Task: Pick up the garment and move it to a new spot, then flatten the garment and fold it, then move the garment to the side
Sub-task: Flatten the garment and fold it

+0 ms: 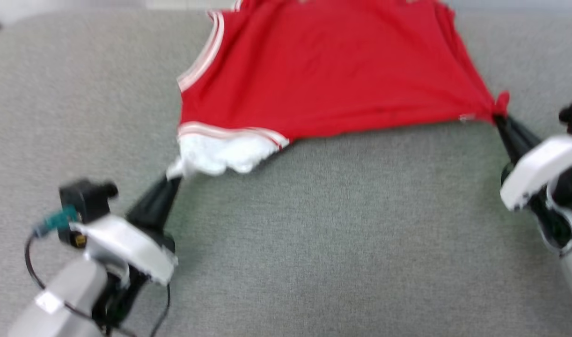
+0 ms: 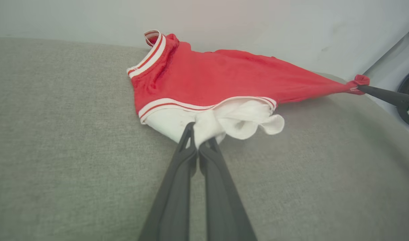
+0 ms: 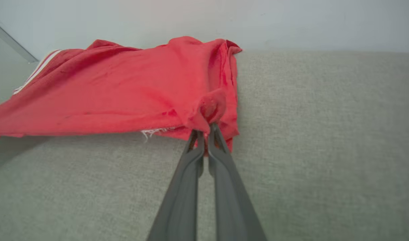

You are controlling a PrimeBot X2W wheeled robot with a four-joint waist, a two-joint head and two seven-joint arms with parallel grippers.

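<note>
Dark-fingered left gripper (image 1: 173, 179), lower left, pinches a white sleeve (image 1: 220, 152) and right gripper (image 1: 499, 119), far right, a hem corner (image 1: 501, 100), stretching the soft bright red T-shirt (image 1: 333, 70), seemingly light and limp, across upper-centre grey fabric surface (image 1: 314, 234).

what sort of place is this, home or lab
Probably an indoor robot test space, not certain: a broad grey woven surface, a plain pale wall behind it, and a red garment gripped by the left end effector and the right end effector.
</note>
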